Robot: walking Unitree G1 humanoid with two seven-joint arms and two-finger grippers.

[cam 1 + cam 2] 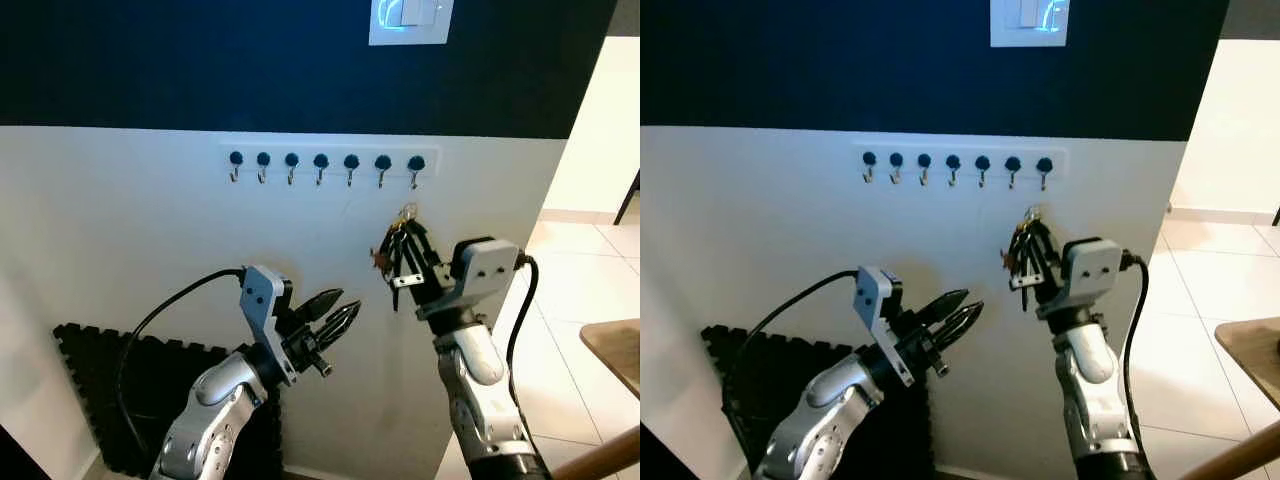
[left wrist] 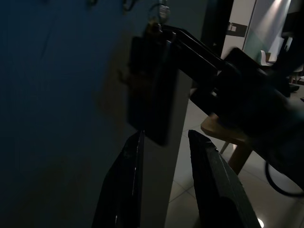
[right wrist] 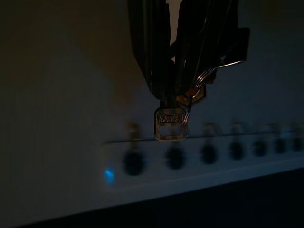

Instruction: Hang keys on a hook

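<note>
Right gripper [image 1: 402,238] is pinching the keys [image 1: 393,256] between its fingers, raised in front of the white wall [image 1: 120,230], with the bunch's ring end poking out past the fingertips toward the hook rail [image 1: 325,163]. The rail sits above the gripper and carries 7 dark-knobbed hooks; the rightmost hook [image 1: 415,168] is nearly straight over the fingertips and near them, but not touching. In the right wrist view a silver key head [image 3: 169,123] sticks out beyond the finger ends, with the blurred row of knobs behind it, so the approach line is roughly right. Left gripper [image 1: 333,318] hangs lower and off to the side of the right one, fingers spread with a visible gap, holding nothing; in its wrist view the left fingers [image 2: 126,185] frame the right gripper and the wall edge. Step in hand, as I read it: close the last gap and get the ring over a hook tip. To do it well: keep the pinch firm so the bunch doesn't rotate, lift until the ring opening is above the hook's upturned tip, push in toward the wall, then lower so the ring seats before letting go. Ring orientation is hard to read here, so align off the wrist view. Risk: loose keys snagging the neighbouring hook, or ring sliding off the tip on release.
</note>
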